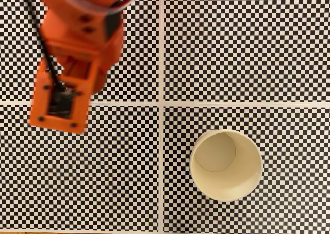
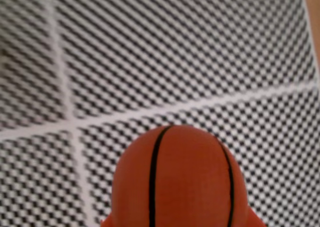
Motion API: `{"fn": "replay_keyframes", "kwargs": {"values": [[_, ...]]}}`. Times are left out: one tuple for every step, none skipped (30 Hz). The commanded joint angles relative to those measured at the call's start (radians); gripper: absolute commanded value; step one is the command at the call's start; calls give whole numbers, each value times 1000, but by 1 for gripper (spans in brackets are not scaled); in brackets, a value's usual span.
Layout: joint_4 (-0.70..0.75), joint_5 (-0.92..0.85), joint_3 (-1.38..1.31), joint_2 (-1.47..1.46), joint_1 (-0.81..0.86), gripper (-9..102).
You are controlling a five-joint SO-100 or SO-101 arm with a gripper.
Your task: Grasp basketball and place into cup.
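Ball carried, cup waiting

Wrist view: the basketball (image 2: 180, 179) sits close at 6 o'clock, apparently gripped, though jaw opening cannot be told; fixed view: the cup (image 1: 227, 185) stands upright at 5 o'clock, mouth up to receive it

In the fixed view, the orange arm (image 1: 72, 53) runs out past the top edge, so its upper part is cut off, and its near surfaces are blurred. It hides the checkered table (image 1: 247, 43) beneath it. The cup (image 1: 226, 165) conceals the table under it.

In the wrist view, the basketball (image 2: 180, 182) is cut off by the bottom edge, so its lower part is not visible. Small orange bits at the bottom edge beside the ball are too cropped to identify, and the end effector's state cannot be told. The ball hides the table behind it. The checker pattern is soft and smeared, most at the left edge.
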Motion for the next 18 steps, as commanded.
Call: {"fn": "replay_keyframes", "kwargs": {"values": [[40, 34, -3, 115, -86, 11], [51, 52, -2, 143, -124, 12], [61, 71, -2, 169, -161, 12], [69, 100, -2, 193, -201, 12], [71, 129, -2, 221, -241, 13], [71, 155, 0, 245, -278, 13], [74, 166, -6, 264, -314, 13], [75, 184, -11, 282, -348, 14], [78, 213, -20, 299, -383, 14], [101, 238, -48, 301, -410, 14], [118, 261, -74, 299, -436, 14], [121, 282, -92, 301, -469, 14], [127, 299, -112, 296, -492, 14], [127, 316, -129, 291, -520, 14], [127, 331, -153, 276, -546, 15], [127, 342, -178, 262, -568, 15], [127, 360, -209, 242, -588, 16], [129, 383, -238, 221, -604, 16]]}}
